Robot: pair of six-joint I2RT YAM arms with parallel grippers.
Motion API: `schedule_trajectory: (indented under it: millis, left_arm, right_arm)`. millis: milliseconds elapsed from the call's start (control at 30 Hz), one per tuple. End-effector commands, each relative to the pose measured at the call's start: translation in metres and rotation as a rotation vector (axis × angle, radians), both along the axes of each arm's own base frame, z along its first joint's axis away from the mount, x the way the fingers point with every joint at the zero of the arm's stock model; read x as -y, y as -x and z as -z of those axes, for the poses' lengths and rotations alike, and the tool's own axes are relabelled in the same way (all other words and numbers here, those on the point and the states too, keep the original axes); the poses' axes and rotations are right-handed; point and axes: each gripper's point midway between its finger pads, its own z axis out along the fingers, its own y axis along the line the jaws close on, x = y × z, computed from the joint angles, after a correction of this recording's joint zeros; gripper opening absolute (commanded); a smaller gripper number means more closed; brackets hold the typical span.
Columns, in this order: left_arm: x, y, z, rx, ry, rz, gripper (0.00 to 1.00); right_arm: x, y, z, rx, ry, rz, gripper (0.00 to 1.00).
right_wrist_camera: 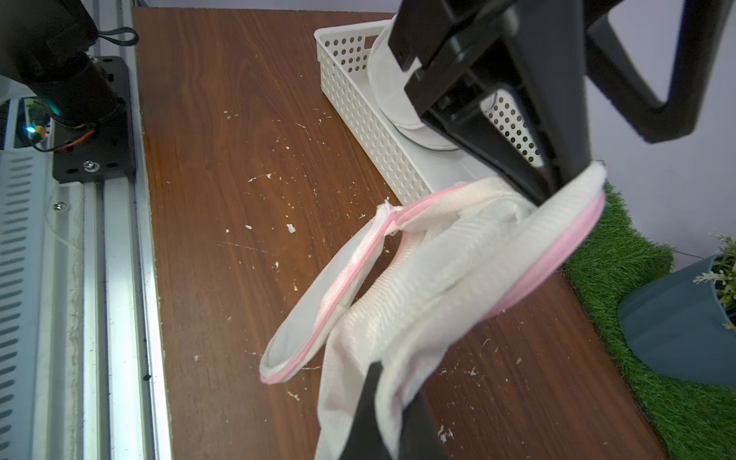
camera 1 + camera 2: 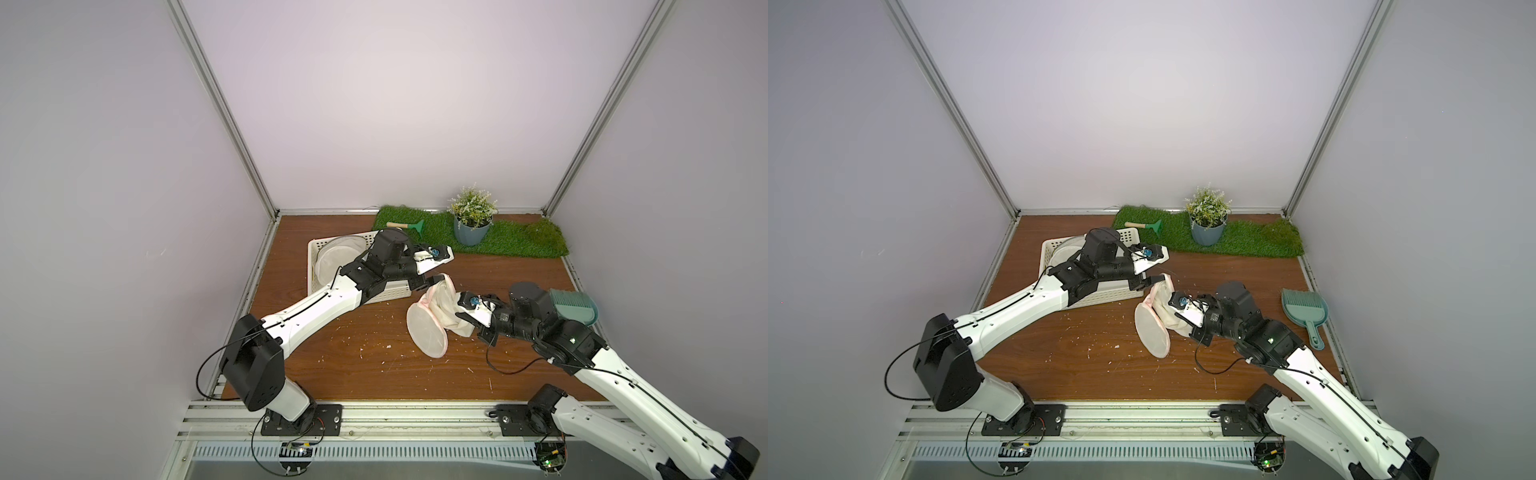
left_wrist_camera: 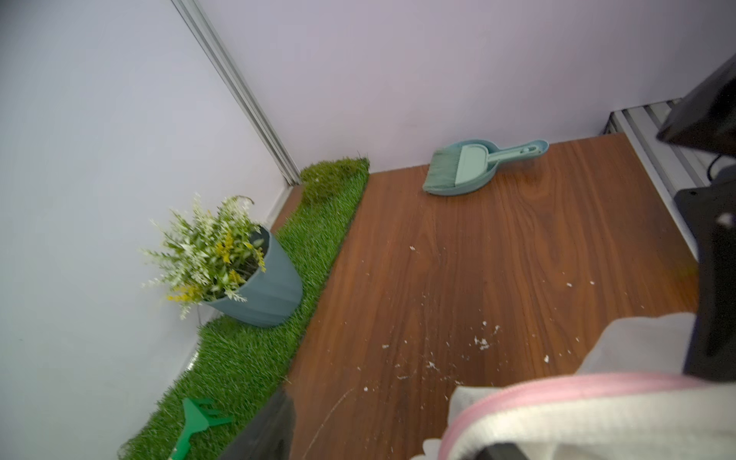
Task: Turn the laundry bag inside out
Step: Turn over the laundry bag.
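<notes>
Left end effector (image 2: 431, 281), on my arm reaching across the white basket (image 2: 318, 249), has its jaws apart at the raised, pink-trimmed rim of the laundry bag (image 2: 428, 332). The left wrist view shows the two fingers spread wide with that rim beside one of them. Whether a fingertip touches the fabric I cannot tell. My right end effector (image 1: 392, 392) is clamped on a bunched fold of the bag's white mesh, the fabric pinched between its two dark fingers.

The bag hangs near the middle of the brown worktop (image 2: 353, 361), between my two arms and just beside the basket's near corner. Its lower round panel hangs, tilted, above the wood. The rest of the mesh stretches up from it toward both end effectors, held off the surface. Inside the basket lies another pale mesh item (image 2: 332, 259).

Along the back wall runs a strip of green turf (image 2: 515, 243) carrying a grey-blue potted plant (image 2: 471, 232) and a small green rake (image 2: 409, 225). A teal dustpan with brush (image 2: 1304, 309) lies by the right wall. White flecks dot the worktop.
</notes>
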Motion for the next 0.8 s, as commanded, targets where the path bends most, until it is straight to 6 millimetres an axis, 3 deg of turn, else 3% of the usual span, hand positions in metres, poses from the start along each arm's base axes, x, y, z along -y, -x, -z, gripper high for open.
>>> schedule_trajectory:
  millis: [0, 133, 233, 433, 567, 767]
  left_arm:
    - [-0.004, 0.005, 0.022, -0.112, -0.039, 0.035, 0.68]
    - [-0.012, 0.008, 0.054, -0.200, -0.108, 0.038, 0.68]
    - [-0.019, 0.012, 0.066, -0.267, -0.107, 0.058, 0.69]
    - [-0.033, 0.013, 0.059, -0.339, -0.059, 0.087, 0.69]
    - [-0.046, 0.001, 0.049, -0.329, -0.034, 0.028, 0.65]
    - [-0.065, -0.013, 0.068, -0.373, -0.098, -0.080, 0.59]
  right_arm:
    - [-0.014, 0.010, -0.028, 0.089, -0.110, -0.097, 0.00]
    - [-0.017, 0.017, -0.036, 0.114, -0.162, -0.134, 0.00]
    - [-0.019, 0.021, -0.038, 0.128, -0.182, -0.159, 0.00]
    - [-0.016, 0.018, -0.034, 0.187, -0.178, -0.144, 0.00]
    - [-0.018, 0.014, -0.024, 0.176, -0.174, -0.140, 0.00]
    - [-0.022, 0.012, -0.015, 0.184, -0.182, -0.153, 0.00]
